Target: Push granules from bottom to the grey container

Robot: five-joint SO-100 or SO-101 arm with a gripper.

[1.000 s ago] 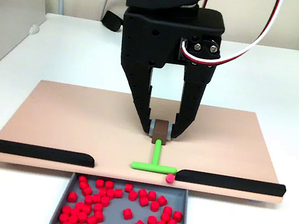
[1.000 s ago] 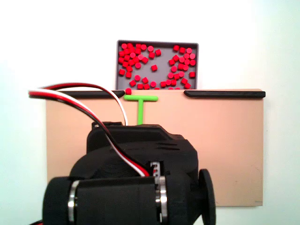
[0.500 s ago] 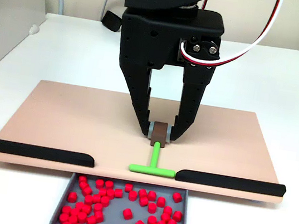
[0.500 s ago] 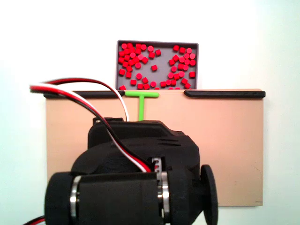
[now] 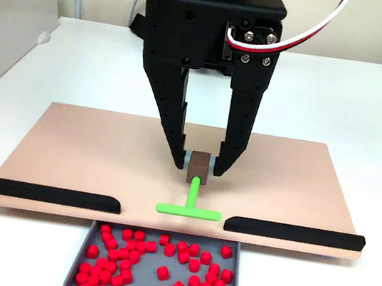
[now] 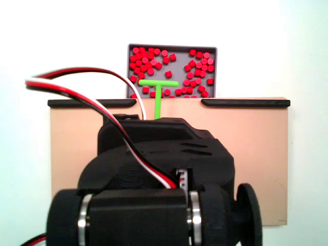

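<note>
Several red granules [image 5: 164,272] [image 6: 171,69] lie in the grey container [image 5: 78,270] [image 6: 174,47], which stands against the tan board's edge. My black gripper [image 5: 200,164] points down over the board [image 5: 81,155] and is shut on the brown handle block [image 5: 199,166] of the green T-shaped pusher [image 5: 189,210]. In a fixed view from behind the arm the pusher's crossbar [image 6: 159,83] appears over the container's near part. No granule is visible on the board.
Two black strips [image 5: 50,195] [image 5: 294,233] line the board's edge on either side of the gap above the container. White table surrounds the board. The arm's body [image 6: 159,195] and its red, white and black cable [image 6: 77,89] cover much of the board.
The last granule at the gap has dropped into the container. The gripper has risen and tilted, lifting the pusher slightly; its crossbar now appears over the container from behind.
</note>
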